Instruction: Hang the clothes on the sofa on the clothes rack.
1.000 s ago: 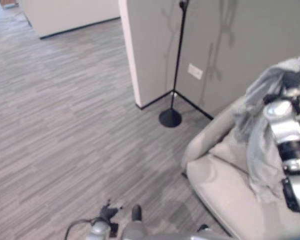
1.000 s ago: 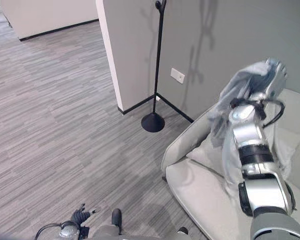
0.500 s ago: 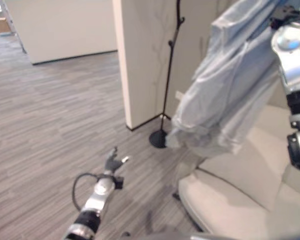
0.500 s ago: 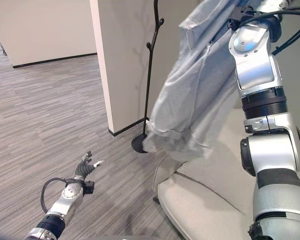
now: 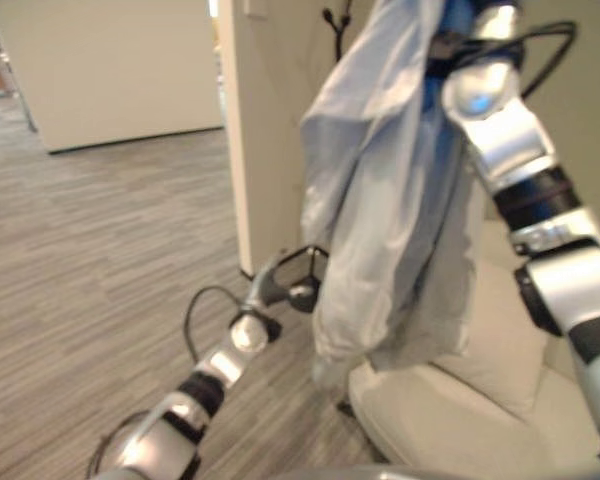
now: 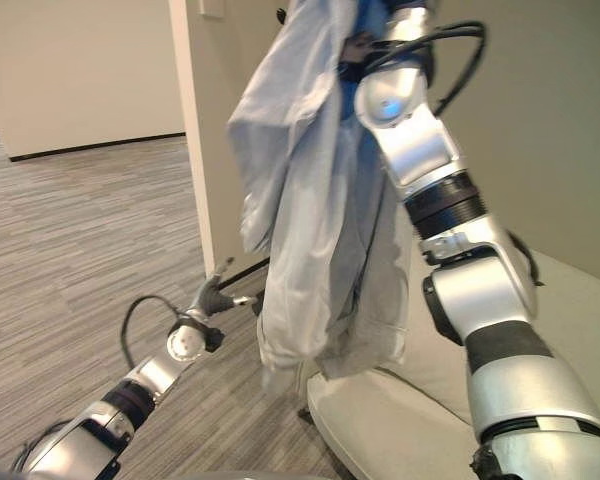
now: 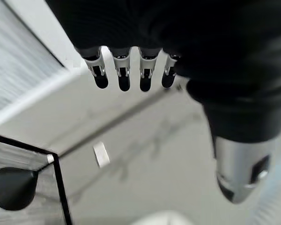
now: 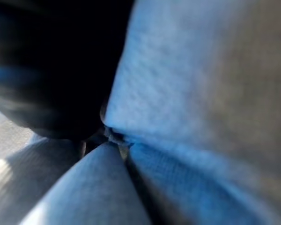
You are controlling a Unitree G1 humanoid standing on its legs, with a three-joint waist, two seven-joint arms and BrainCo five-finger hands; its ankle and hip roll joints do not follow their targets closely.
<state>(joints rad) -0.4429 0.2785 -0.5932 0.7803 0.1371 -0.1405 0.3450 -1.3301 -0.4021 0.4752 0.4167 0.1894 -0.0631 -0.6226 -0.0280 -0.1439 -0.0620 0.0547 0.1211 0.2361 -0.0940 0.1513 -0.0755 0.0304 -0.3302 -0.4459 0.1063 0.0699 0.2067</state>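
The right arm is raised high at about 1 o'clock in the eye views, and a pale blue-grey garment [image 6: 315, 210] hangs from its upper end in long folds, the lower hem dangling just above the front edge of the light grey sofa [image 6: 400, 420], which sits at 5 o'clock. The right hand [image 8: 51, 70] shows in its own wrist view as a dark ribbed mass pressed against blue cloth; the fingers are buried in the fabric, so I cannot tell how far they are curled or whether they pinch it. The garment is clear of the sofa cushion and held in the air, between the white wall corner [image 5: 245, 130] and the raised arm. The black clothes rack [image 5: 332, 18] stands behind the garment at 12 o'clock: a hooked branch of it peeks out beside the cloth, and its round black base [image 7: 11, 187] rests on the floor by the black skirting. The garment hangs in front of the rack; whether it touches a hook cannot be judged. The left hand [image 6: 215, 296] reaches forward at about 7 o'clock, low, near the hanging hem but apart from it. In the left wrist view its fingers [image 7: 123, 75] are straight in a row, the thumb set apart, holding nothing. A white wall socket [image 7: 100, 154] sits on the grey wall past those fingers. Grey striped floor [image 5: 80, 260] lies at 9 o'clock.
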